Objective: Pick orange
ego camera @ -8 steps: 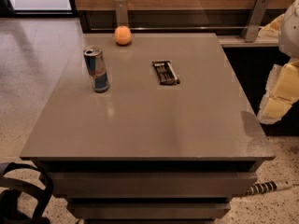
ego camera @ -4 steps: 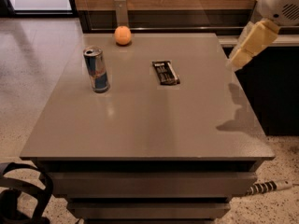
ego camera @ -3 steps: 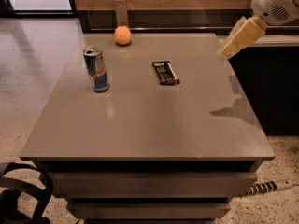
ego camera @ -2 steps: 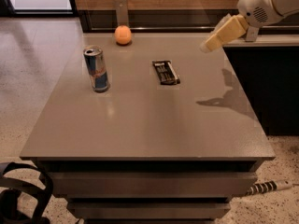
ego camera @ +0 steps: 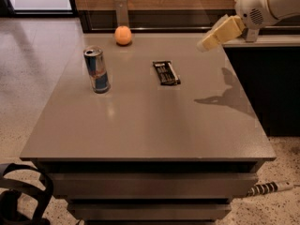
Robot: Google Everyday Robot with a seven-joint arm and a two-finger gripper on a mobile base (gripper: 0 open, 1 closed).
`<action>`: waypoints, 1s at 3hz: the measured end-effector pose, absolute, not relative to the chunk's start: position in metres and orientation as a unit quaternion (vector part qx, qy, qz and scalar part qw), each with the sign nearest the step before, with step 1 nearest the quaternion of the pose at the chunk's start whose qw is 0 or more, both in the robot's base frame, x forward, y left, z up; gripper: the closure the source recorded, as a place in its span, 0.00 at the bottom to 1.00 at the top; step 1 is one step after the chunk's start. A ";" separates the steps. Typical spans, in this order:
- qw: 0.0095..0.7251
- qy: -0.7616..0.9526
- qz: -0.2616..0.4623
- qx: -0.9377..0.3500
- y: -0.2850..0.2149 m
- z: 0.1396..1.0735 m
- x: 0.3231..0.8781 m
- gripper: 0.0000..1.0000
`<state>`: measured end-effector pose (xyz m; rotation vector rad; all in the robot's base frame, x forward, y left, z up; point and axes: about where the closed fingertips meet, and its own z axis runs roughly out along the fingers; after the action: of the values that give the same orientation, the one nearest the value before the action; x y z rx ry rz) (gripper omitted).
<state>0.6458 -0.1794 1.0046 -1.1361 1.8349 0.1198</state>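
Observation:
The orange (ego camera: 123, 35) is a small round fruit resting near the far edge of the grey table (ego camera: 140, 121), left of centre. My gripper (ego camera: 206, 43) hangs in the air at the upper right, above the table's far right part, well to the right of the orange and apart from it. Its cream-coloured fingers (ego camera: 220, 32) point down to the left and nothing shows between them.
A blue-and-silver can (ego camera: 97, 70) stands upright on the table's left side. A dark snack bar (ego camera: 166, 72) lies flat between the orange and the gripper. A dark counter (ego camera: 262, 55) stands right of the table. A black bag strap (ego camera: 23, 196) lies on the floor at front left.
The arm started at the table's right side and swung left over the table toward the far edge. The orange, can and bar have not moved.

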 end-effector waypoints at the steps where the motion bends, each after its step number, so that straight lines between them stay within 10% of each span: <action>1: 0.473 0.743 0.056 -0.471 -0.159 0.997 0.668 0.00; 3: 0.504 0.732 0.079 -0.450 -0.114 0.973 0.735 0.00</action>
<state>0.7349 -0.1138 0.9728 -1.0871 1.7680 0.1913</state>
